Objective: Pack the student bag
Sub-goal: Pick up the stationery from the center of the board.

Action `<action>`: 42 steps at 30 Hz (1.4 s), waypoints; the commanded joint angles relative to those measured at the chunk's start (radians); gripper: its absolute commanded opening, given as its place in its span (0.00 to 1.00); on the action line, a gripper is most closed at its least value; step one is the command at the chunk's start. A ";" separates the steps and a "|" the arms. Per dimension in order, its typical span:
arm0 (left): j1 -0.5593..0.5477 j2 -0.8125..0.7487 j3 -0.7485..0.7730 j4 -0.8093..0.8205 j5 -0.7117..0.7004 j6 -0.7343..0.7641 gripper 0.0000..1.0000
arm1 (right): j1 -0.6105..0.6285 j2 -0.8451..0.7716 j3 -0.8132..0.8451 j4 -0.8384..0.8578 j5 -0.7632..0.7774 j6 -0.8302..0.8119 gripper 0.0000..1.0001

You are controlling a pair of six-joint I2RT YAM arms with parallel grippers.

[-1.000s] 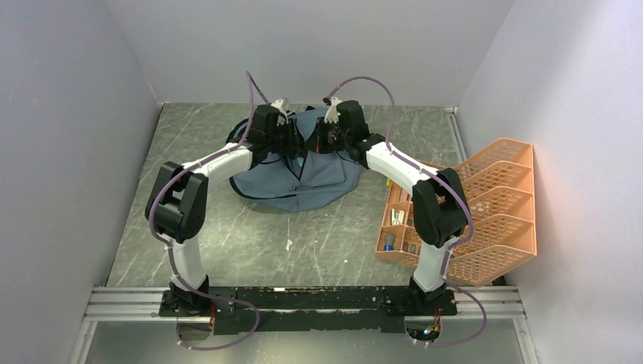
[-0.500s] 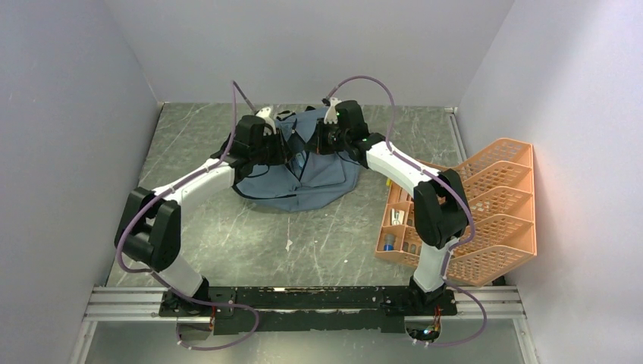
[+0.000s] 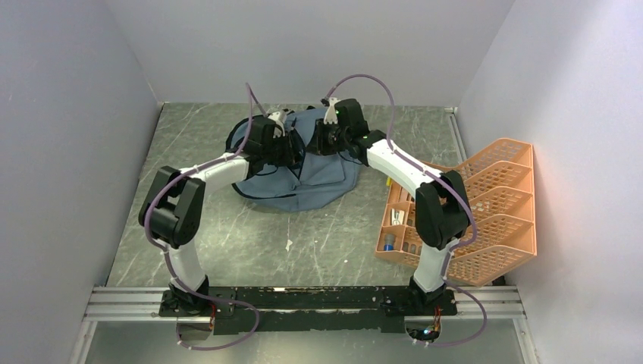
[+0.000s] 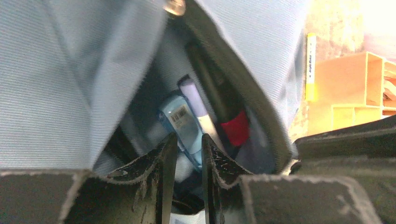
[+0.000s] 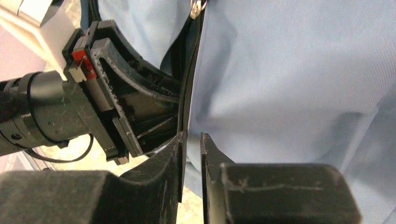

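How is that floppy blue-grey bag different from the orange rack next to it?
The soft slate blue-grey fabric backpack lies slumped and rounded; the orange plastic mesh tray organiser is rigid, with stepped tiers. The backpack sits far-centre; the organiser stands at the right. Both hold pen-like items.

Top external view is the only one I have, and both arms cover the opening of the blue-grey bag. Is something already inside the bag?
Observer: Yes. The left wrist view looks into the student bag, and a light blue item with a barcode label lies inside.
Operator: Only this one?
Observer: No. A black marker with a red band lies beside it, to its right in that view.
Operator: And my right arm?
Observer: The right gripper is at the black zip edge of the opening, its tips a little apart. Whether they pinch the edge, I cannot tell.
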 commanded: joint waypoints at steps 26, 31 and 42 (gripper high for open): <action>-0.029 0.044 0.153 -0.043 0.089 0.042 0.33 | -0.256 0.130 0.318 -0.552 0.654 -0.135 0.47; -0.028 0.057 0.148 -0.055 0.091 0.065 0.33 | -0.323 0.265 0.489 -0.663 0.633 -0.148 0.52; -0.029 0.062 0.151 -0.055 0.104 0.068 0.32 | -0.446 0.429 0.630 -0.774 0.455 -0.195 0.54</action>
